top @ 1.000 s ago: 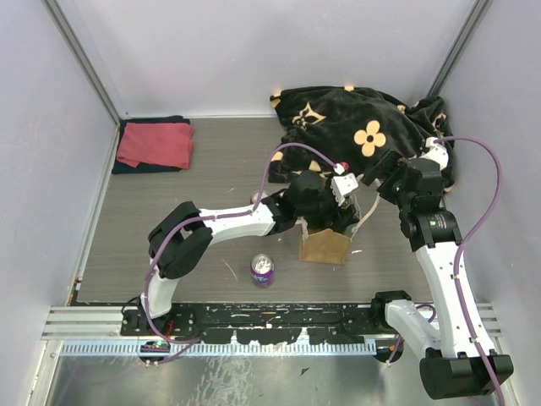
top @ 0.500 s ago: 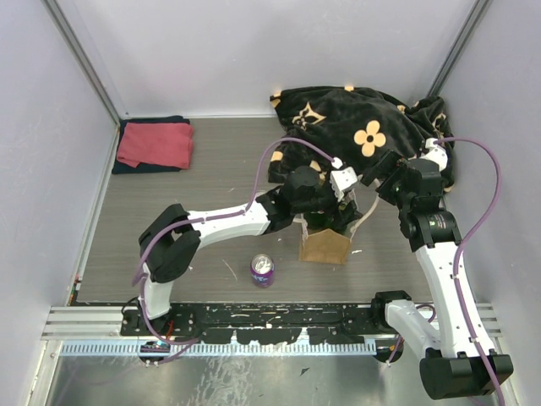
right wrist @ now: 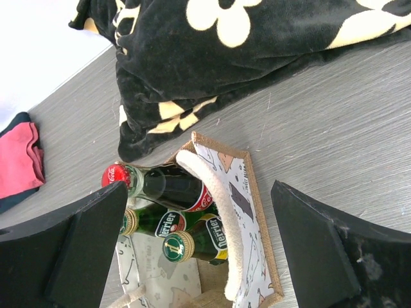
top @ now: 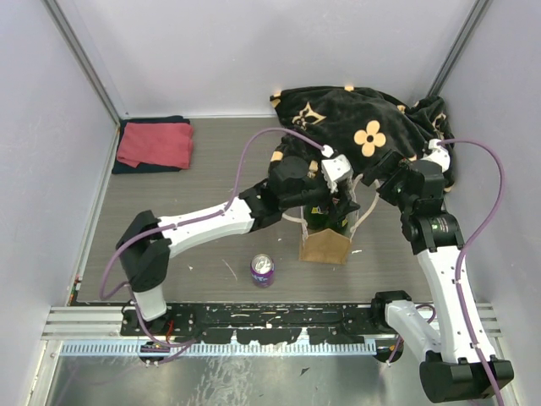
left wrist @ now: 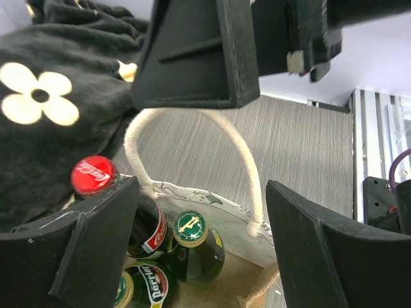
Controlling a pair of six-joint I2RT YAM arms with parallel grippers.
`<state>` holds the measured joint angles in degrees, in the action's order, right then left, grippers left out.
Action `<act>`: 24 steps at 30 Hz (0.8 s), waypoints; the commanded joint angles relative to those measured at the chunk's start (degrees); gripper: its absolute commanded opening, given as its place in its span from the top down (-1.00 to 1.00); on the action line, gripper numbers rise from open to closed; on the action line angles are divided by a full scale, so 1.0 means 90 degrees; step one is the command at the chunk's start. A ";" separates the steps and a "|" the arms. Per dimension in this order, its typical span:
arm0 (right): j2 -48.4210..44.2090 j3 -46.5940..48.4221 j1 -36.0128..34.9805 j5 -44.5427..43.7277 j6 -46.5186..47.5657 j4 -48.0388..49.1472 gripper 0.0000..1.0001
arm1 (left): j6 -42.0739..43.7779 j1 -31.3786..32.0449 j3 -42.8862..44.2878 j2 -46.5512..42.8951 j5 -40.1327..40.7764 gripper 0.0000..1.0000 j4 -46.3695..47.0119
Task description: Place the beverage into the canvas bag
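Hovering over the canvas bag [top: 325, 247], your left tool [left wrist: 202, 186] has its fingers spread wide with nothing between them. Your right tool [right wrist: 199, 187] hangs close beside it over the same bag, equally wide and empty.

The cola bottle [right wrist: 170, 186] is inside the bag, leaning, with its red cap at the rim on the side toward the black flowered blanket [top: 363, 127]. Two green bottles [right wrist: 160, 223] with green caps sit packed against it.

One cream rope handle [left wrist: 247, 170] arches up and shows between the left tool's fingers in the wrist view. The dark block above it there is probably your right tool, though the view is too close to be sure.

The bag stands upright on the bench [top: 211, 182], just in front of the blanket. A purple can [top: 263, 269] stands on the bench near the bag's near left corner. A red towel [top: 155, 144] lies well apart in the far left corner.
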<state>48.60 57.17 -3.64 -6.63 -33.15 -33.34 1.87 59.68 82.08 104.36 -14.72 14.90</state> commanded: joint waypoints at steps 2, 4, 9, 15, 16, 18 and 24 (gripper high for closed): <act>-0.0111 0.0376 -0.0014 0.0055 -0.0091 -0.0004 -1.00 | 0.0080 -0.0097 0.0059 -0.0768 0.0375 -0.84 -0.0578; -0.0097 0.0469 -0.0012 0.0039 -0.0041 -0.0090 -1.00 | -0.0124 -0.0389 0.0126 -0.1017 0.0397 -0.85 -0.0907; -0.0056 0.0634 -0.0015 0.0122 0.0040 -0.0352 -1.00 | -0.0769 -0.1976 0.0369 -0.1835 0.0332 -0.84 -0.3145; 0.0023 0.0693 -0.0016 0.0306 0.0091 -0.0538 -1.00 | -0.0195 -0.2832 -0.0109 -0.2403 0.0511 -0.89 -0.5105; 0.0036 0.0702 -0.0012 0.0346 0.0104 -0.0568 -1.00 | -0.0130 -0.2877 -0.0127 -0.2390 0.0508 -0.90 -0.5332; 0.0042 0.0722 -0.0016 0.0413 0.0117 -0.0621 -1.00 | -0.0047 -0.2915 -0.0079 -0.2236 0.0423 -0.92 -0.5715; 0.0030 0.0838 -0.0015 0.0493 0.0177 -0.0833 -1.00 | 0.0039 -0.2867 0.0912 -0.1026 0.0145 -0.96 -0.6864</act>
<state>49.19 61.28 -3.64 -3.36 -32.84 -40.64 0.38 33.54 84.53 88.33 -11.64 -36.53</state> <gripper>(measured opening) 0.999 0.968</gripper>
